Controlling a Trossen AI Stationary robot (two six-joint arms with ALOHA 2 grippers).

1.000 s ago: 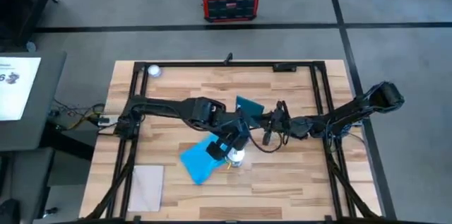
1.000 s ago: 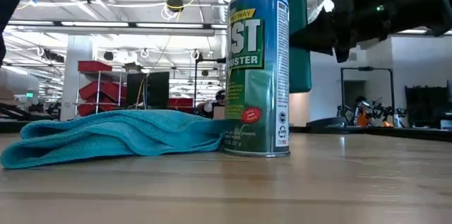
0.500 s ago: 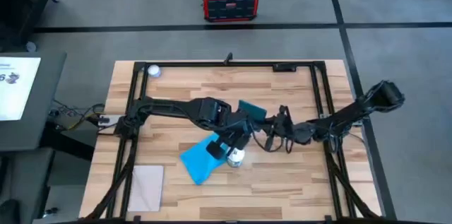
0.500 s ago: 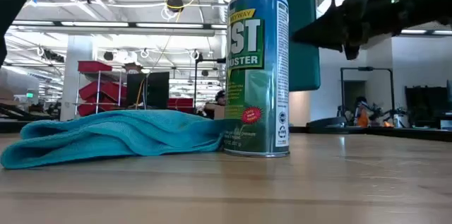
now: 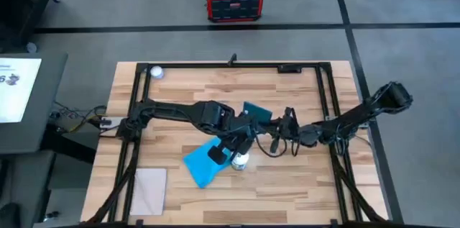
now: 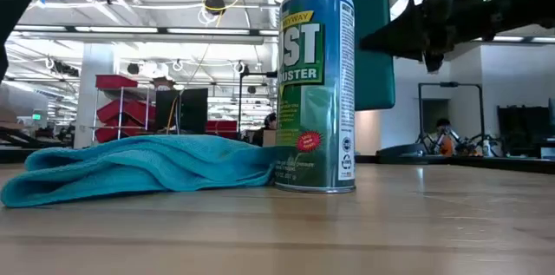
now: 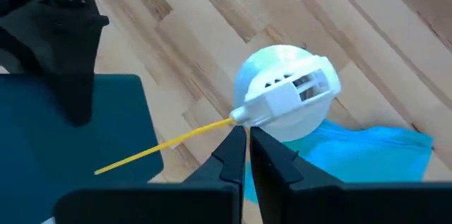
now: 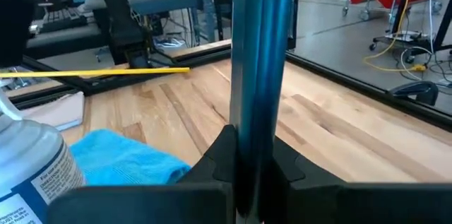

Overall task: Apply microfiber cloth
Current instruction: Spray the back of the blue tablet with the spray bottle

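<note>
The sky-blue microfiber cloth [image 5: 203, 165] lies crumpled on the wooden table, also in the low view [image 6: 139, 166]. A green spray can [image 6: 316, 84] stands upright against its right end. My left gripper [image 7: 247, 155] hangs shut over the can's white nozzle [image 7: 286, 97] and yellow straw; whether it touches them I cannot tell. My right gripper [image 8: 256, 160] is shut on the dark teal tablet [image 5: 256, 111], which is in the air behind the can [image 6: 375, 45]. My right gripper pinches the tablet's edge [image 8: 258, 128] between its two fingers [image 8: 219, 157], one on each face. The fingers come about level from the table's right side. The tablet stands roughly upright on edge, lifted clear of the table.
A pale grey-white sheet [image 5: 147, 190] lies at the near left corner. A small white ball [image 5: 157, 71] sits at the far left corner. A black frame [image 5: 327, 98] runs round the table. Bare wood [image 5: 302, 178] shows at the near right.
My right gripper has carried the tablet slightly up and toward the can, and the tablet has turned to show a little more of its face in the low view. The cloth and the can have kept still.
</note>
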